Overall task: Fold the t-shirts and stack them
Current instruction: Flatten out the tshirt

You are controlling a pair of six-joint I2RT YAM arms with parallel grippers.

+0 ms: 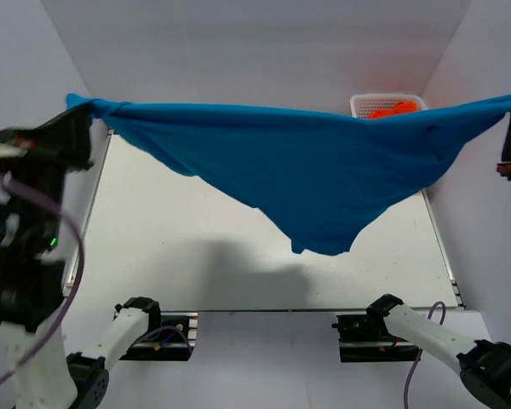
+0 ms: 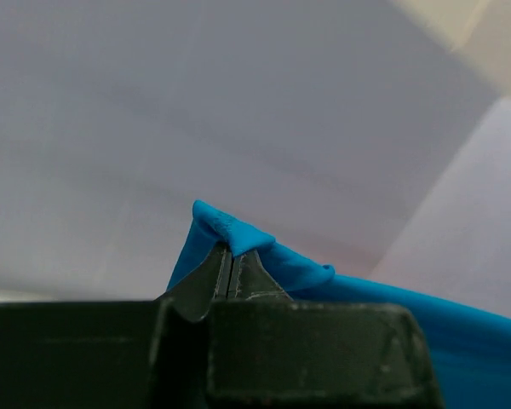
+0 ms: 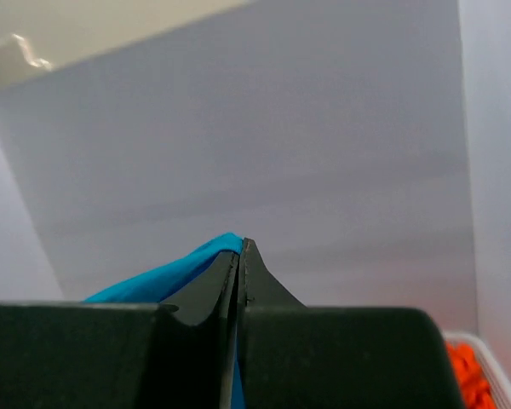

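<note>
Up in the air: the blue t-shirt hangs stretched above the counter, spanning from its left edge across to its right edge. The left gripper is pressed together on one bunched corner of the cloth, and the right gripper pinches the opposite corner. The fabric sags to a point in the middle. At the counter's far right corner, orange-red t-shirts sit in the white basket.
</note>
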